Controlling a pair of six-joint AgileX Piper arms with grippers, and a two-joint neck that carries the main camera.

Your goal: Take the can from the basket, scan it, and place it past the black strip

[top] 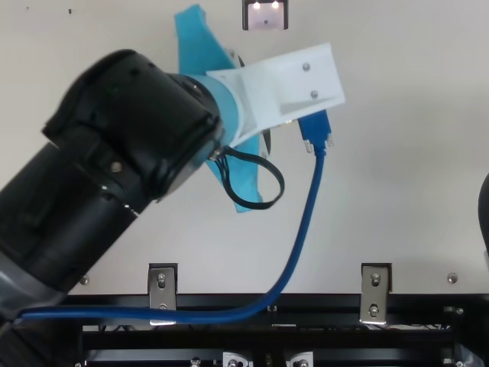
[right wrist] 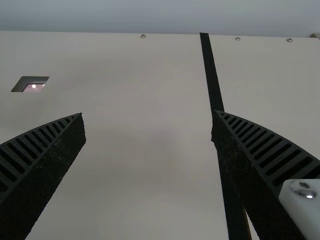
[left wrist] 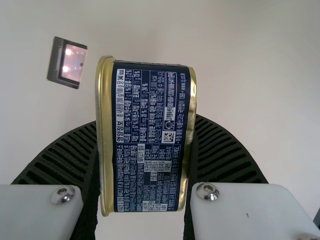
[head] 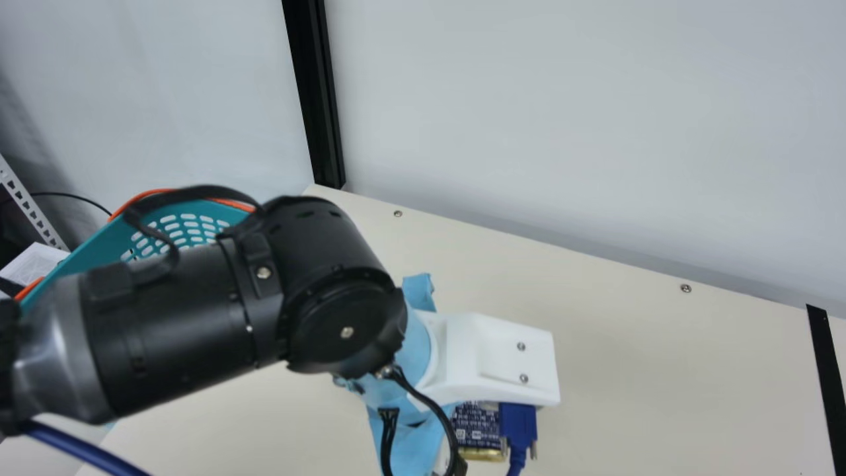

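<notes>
Left gripper [left wrist: 145,137]: closed on the can [left wrist: 150,175], its two ribbed fingers parted only by the can's depth, one against each gold rim, the printed dark-blue side facing the wrist camera. Right gripper [right wrist: 148,116]: fingers spread wide, nothing between them. The basket [head: 86,254] lies behind the left gripper, on its own arm's side; the scanner window [left wrist: 74,62], lit pink, is set in the table [head: 628,344] near the left gripper, a little off to one side of the can. The black strip [right wrist: 213,75] runs well apart from the left gripper, on the right arm's side, passing behind one of the right gripper's fingers. Step in hand, as judged: scanning; the can is out of the basket, placing not yet done. Handling estimate: rigid metal, probably full and fairly heavy for its size, not fragile, though a hard squeeze might dent the lid or base. Smooth metal and printed side likely slippery; the ribbed pads and raised rims should help. Best hold: across both rims near mid-length, as here, keeping the weight centred. Next: bring the code over the window; the face may need turning. Risk: the can pivoting between the pads during that turn.
</notes>
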